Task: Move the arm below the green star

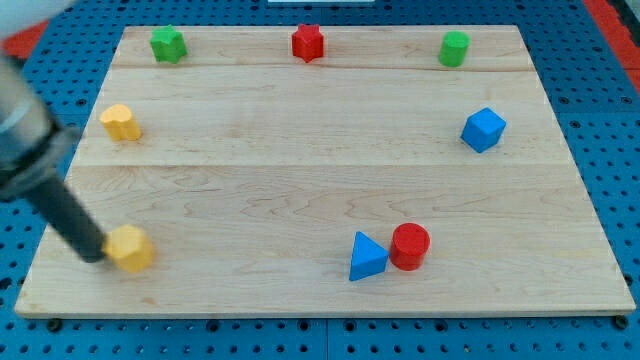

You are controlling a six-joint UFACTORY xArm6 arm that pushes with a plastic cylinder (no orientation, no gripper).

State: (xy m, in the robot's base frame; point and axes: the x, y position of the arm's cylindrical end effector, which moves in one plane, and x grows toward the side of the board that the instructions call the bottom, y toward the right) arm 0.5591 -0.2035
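Observation:
The green star (168,44) sits at the top left corner of the wooden board (320,180). My tip (97,255) is at the board's bottom left, touching the left side of a yellow block (130,248). The dark rod rises from there up and to the left, out of the view. The tip is far below the green star, with another yellow block (120,122) between them at the left edge.
A red star (308,42) is at the top middle and a green cylinder (453,48) at the top right. A blue cube (483,129) is at the right. A blue triangle (367,257) touches a red cylinder (410,246) at the bottom middle.

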